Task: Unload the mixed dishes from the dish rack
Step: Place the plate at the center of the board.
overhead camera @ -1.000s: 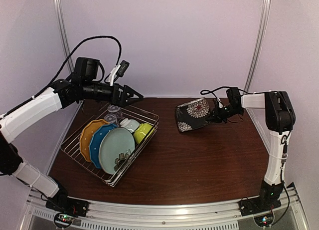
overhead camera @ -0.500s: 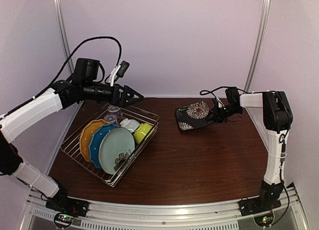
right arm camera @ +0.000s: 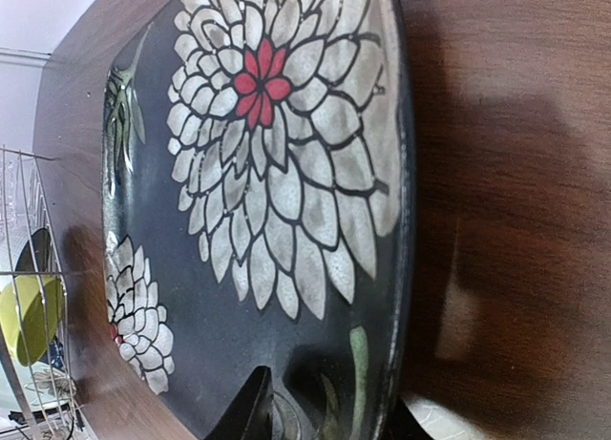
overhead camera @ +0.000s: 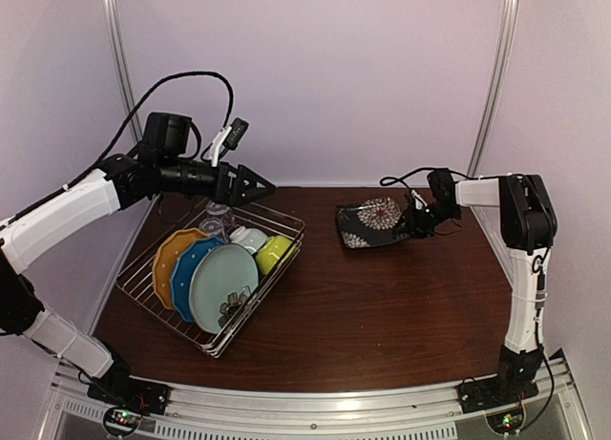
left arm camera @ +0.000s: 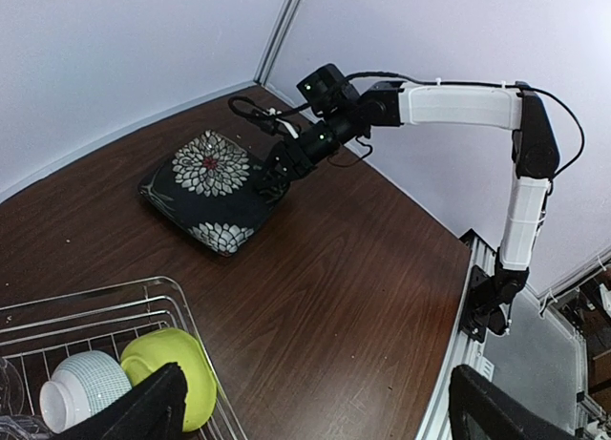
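My right claw (overhead camera: pixel 412 222) is stretched out low over the far right of the counter (overhead camera: pixel 382 306), its fingers set either side of the near rim of the dark patterned plate (overhead camera: pixel 370 220). One finger lies over the flowered face and the other outside the edge. Whether they pinch the rim or stand loose I cannot tell. The plate lies flat on the wood, face up, reaching away from that claw toward the dish rack (overhead camera: pixel 283 220). My left claw (overhead camera: pixel 258 184) hangs in the air with its fingers spread wide and nothing between them. It is above the far edge of the rack and points across toward the right claw. Below and behind it the rack holds three plates on edge, the orange-yellow dotted plate (overhead camera: pixel 167 259), the blue dotted plate (overhead camera: pixel 188 263) and the pale teal plate (overhead camera: pixel 221 280). Just under the left claw sit the lime-green bowl (overhead camera: pixel 275 252), the small pale bowl (overhead camera: pixel 250 238) and a clear glass (overhead camera: pixel 218 216).
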{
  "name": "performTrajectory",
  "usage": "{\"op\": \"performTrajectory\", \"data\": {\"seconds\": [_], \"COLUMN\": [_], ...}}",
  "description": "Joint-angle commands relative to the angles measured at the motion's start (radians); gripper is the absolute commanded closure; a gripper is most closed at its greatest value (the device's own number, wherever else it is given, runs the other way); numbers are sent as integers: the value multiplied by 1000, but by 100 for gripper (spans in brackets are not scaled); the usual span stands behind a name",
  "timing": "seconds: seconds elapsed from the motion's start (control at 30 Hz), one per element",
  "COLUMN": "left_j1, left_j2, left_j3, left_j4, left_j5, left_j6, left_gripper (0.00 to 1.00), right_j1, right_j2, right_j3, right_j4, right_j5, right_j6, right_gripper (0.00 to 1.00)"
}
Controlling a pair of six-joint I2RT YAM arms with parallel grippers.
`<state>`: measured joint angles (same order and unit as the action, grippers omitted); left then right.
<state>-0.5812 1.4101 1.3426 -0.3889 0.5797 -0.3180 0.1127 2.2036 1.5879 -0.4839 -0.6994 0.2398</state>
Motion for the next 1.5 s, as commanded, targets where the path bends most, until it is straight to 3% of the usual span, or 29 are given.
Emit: {"op": "performTrajectory", "data": {"seconds": [0.0,0.63,0.97,1.23,1.47], "left_j1": [7,18,23,24,27], "left_j2": [-4,3,0,-5,-18], "left_j3": [-13,-2,-4,-13,-9], "left_j4": [44,35,28,26,3], "left_j5": [3,0,-9,-8,-44], "left_j6": [-8,-6,-12,-14,-14], "left_gripper": [3,2,3,3,3], "right_j1": [22,91,101,115,116], "right_j2": [20,69,7,-27,-30], "right_j3": [60,131,8,-38,-17], "right_j4": [-11,-84,-23,-17,-50], "right_j5": [57,117,115,136,243], "right_j6": [-23,-55,-26,-32,-28], "right_gripper": [68,66,49,43,34]}}
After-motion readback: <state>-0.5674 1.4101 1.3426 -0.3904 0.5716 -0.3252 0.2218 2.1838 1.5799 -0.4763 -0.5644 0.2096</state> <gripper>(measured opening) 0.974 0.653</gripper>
